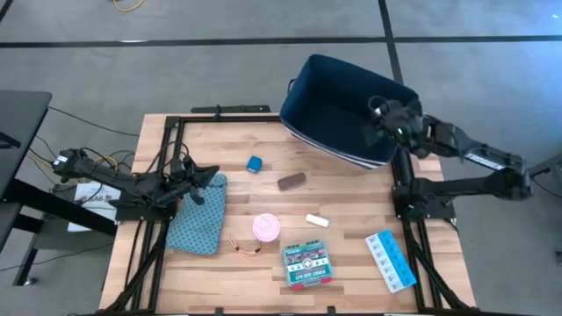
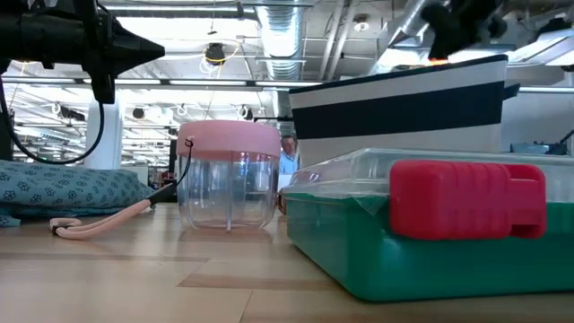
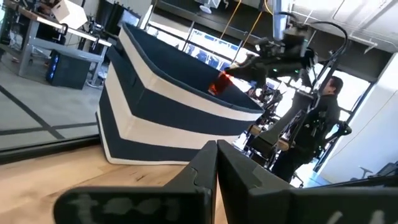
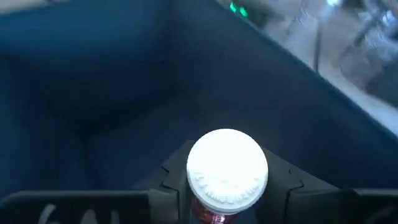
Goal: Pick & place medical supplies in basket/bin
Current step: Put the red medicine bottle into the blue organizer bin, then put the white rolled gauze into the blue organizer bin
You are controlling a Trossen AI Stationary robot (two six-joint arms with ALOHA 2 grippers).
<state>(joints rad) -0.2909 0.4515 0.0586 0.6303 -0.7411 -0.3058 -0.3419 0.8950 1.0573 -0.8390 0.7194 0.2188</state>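
Note:
My right gripper (image 1: 384,118) is over the open top of the dark navy bin (image 1: 338,96), shut on the red-white bottle (image 4: 226,171). The bin stands at the table's far right corner. My left gripper (image 1: 207,180) waits shut at the table's left, above the teal pouch (image 1: 198,219). On the wood lie the small blue roll (image 1: 255,164), the brown bar (image 1: 291,181), the white tube (image 1: 316,220), the clear jar with a pink lid (image 1: 266,228), the green box (image 1: 308,264) and the light-blue pill organizer (image 1: 390,260). My right gripper pinches the bottle between its two fingers (image 4: 287,186) on the red body just below the white cap (image 4: 227,167). The cap faces back toward the wrist. The bottle is lifted clear, over the bin's dark inside (image 4: 124,93). The pads themselves are hidden by the cap.
The pink-lidded jar's pink cord (image 1: 244,247) trails toward the teal pouch. Dark frame rails (image 1: 413,189) run along both sides of the table. A person (image 3: 323,106) stands in the room beyond the right arm.

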